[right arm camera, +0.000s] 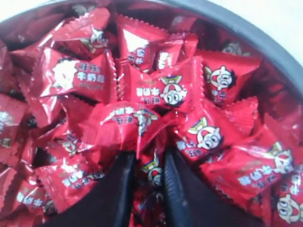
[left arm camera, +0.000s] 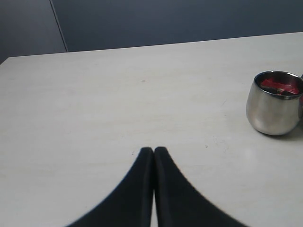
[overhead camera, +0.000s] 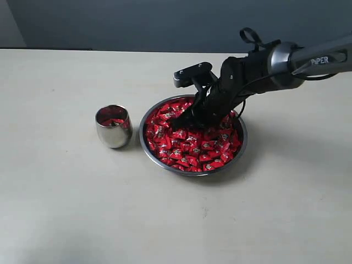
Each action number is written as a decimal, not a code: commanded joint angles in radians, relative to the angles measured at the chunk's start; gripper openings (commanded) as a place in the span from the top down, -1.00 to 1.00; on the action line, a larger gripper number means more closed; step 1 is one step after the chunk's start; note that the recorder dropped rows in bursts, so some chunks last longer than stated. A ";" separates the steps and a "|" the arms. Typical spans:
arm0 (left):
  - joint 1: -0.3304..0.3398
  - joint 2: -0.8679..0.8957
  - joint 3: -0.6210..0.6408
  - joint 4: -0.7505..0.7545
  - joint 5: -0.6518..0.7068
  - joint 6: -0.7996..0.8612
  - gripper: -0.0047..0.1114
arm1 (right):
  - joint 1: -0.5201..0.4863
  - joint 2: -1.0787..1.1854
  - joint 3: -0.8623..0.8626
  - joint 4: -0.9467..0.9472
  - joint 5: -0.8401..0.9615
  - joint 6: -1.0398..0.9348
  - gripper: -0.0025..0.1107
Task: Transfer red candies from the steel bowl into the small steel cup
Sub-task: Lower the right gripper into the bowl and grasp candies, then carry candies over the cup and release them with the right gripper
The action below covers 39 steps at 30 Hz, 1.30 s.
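The steel bowl [overhead camera: 142, 135] sits mid-table, heaped with red candies [overhead camera: 192, 147]. My right gripper [overhead camera: 187, 120] reaches down into the pile from the right. In the right wrist view its two black fingers [right arm camera: 124, 179] stand close together among the wrappers, and the right gripper [right arm camera: 147, 153] is pinching a red candy [right arm camera: 152, 172] between them. The bowl's rim [right arm camera: 258, 38] curves round behind. The small steel cup [overhead camera: 113, 126] stands upright just left of the bowl, with red candies [left arm camera: 279, 86] inside it. My left gripper [left arm camera: 153, 149] is shut and empty over bare table, apart from the cup [left arm camera: 274, 106].
The pale table [overhead camera: 66, 209] spreads wide to the left and front of the cup and bowl. A dark wall [overhead camera: 137, 22] runs behind the table's far edge. The right arm [overhead camera: 286, 63] crosses above the table at the right.
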<state>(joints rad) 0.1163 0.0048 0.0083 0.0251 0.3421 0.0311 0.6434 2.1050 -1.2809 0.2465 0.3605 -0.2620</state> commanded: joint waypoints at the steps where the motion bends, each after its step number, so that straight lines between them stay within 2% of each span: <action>1: -0.008 -0.005 -0.008 0.002 -0.005 -0.002 0.91 | -0.002 -0.099 0.000 -0.012 0.025 0.001 0.95; 6: -0.008 -0.005 -0.008 0.002 -0.005 -0.002 0.91 | 0.003 -0.225 0.000 0.005 0.094 0.001 0.95; 11: -0.008 -0.005 -0.008 0.002 -0.005 -0.002 0.91 | 0.092 -0.242 -0.008 0.017 0.013 -0.031 0.95; 20: -0.008 -0.005 -0.008 0.002 -0.005 -0.002 0.91 | 0.228 -0.113 -0.206 0.056 0.053 -0.072 0.96; 28: -0.008 -0.005 -0.008 0.002 -0.005 -0.002 0.91 | 0.254 0.050 -0.367 0.078 0.105 -0.084 0.95; 31: -0.008 -0.005 -0.008 0.002 -0.005 -0.002 0.91 | 0.254 0.083 -0.395 0.080 0.119 -0.084 0.81; 36: -0.008 -0.005 -0.008 0.002 -0.005 -0.002 0.91 | 0.254 0.089 -0.400 0.092 0.124 -0.084 0.31; 39: -0.008 -0.005 -0.008 0.002 -0.005 -0.002 0.91 | 0.254 0.060 -0.400 0.080 0.151 -0.084 0.25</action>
<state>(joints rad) 0.1163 0.0048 0.0083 0.0251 0.3421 0.0311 0.8968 2.1994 -1.6731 0.3353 0.4904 -0.3413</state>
